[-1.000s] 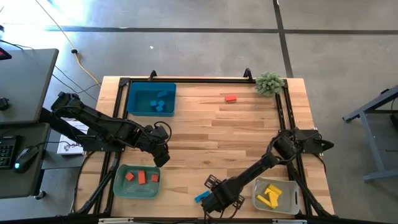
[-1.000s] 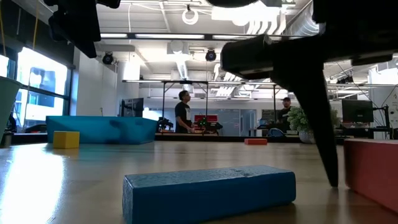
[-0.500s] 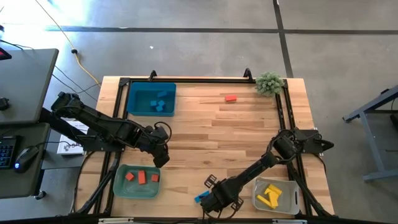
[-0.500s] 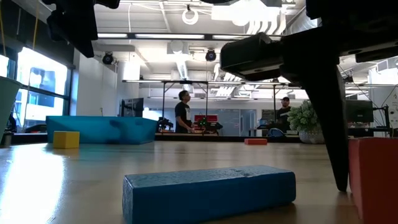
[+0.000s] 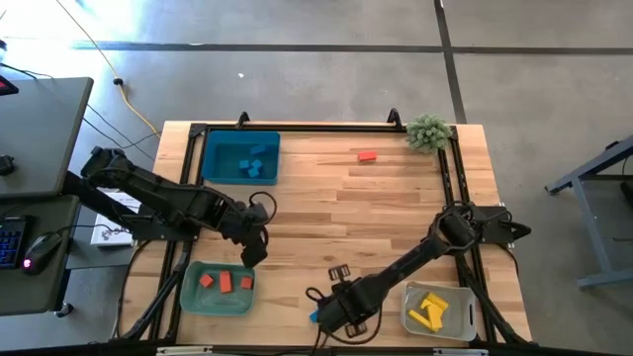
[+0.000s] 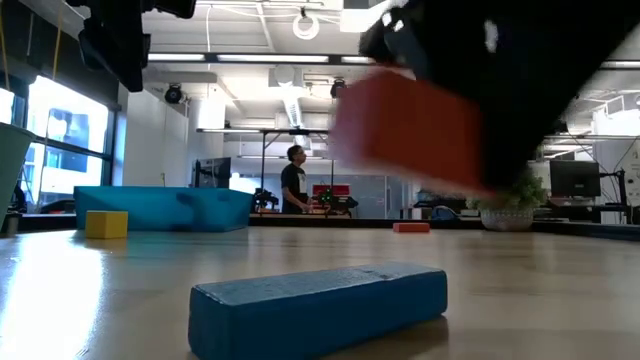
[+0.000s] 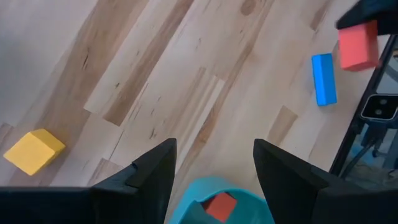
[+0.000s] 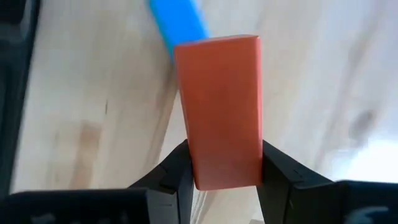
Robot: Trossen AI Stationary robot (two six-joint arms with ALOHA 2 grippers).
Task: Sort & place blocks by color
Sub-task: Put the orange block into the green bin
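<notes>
Holding a red block (image 8: 221, 112) off the table, right gripper (image 8: 221, 171) clamped on it above the blue bar (image 6: 318, 306). Left gripper (image 7: 211, 165) idle, spread, over green bin (image 5: 190, 294). Next: carry red there.

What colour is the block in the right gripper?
Red-orange. The block sits clamped in the right gripper, clearest in the right wrist view.
</notes>
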